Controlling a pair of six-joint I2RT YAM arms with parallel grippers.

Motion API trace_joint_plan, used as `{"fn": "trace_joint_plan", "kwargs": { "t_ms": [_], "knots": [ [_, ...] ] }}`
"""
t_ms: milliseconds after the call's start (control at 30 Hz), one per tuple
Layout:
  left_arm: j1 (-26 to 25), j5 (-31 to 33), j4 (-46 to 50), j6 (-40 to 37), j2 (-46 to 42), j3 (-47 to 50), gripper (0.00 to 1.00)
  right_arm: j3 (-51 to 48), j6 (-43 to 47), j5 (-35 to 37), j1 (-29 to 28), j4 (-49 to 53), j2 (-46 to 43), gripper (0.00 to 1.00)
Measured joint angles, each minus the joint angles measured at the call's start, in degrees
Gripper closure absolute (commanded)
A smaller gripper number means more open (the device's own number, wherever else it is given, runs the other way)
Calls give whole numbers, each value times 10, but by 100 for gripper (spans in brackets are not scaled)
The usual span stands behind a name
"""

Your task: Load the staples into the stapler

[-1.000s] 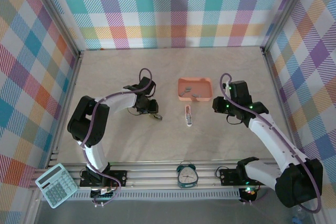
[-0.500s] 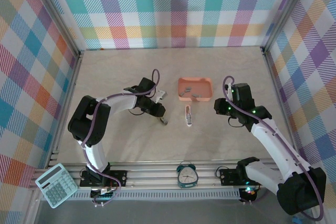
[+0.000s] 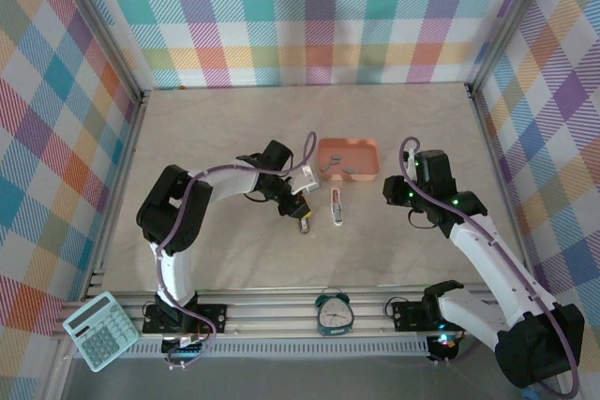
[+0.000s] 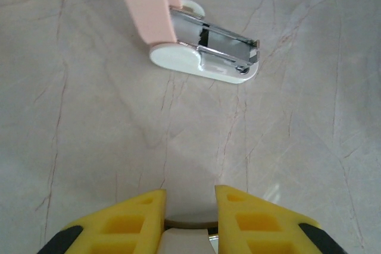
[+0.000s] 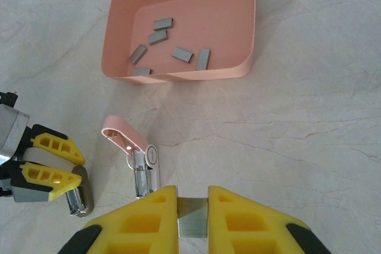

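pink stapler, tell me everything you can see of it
The pink stapler is small and lies flipped open on the marbled table, just on the arms' side of the tray. Its pink plastic lid is hinged up and back, baring a shiny metal channel that sits on a white base. Whether staples are in the channel I can't tell. Nothing but the table touches it.

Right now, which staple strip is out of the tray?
The strip pinched between the right gripper's fingers. The other strips all lie loose inside the pink tray.
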State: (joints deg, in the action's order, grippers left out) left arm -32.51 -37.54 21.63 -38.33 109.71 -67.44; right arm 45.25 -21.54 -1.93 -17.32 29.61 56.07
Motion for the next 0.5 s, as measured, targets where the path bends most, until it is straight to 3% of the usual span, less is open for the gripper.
{"fn": "trace_joint_plan", "kwargs": {
  "t_ms": [500],
  "knots": [
    [-4, 12, -28, 1, 23, 4, 53, 0, 0, 0, 0, 0, 0, 85]
  ]
}}
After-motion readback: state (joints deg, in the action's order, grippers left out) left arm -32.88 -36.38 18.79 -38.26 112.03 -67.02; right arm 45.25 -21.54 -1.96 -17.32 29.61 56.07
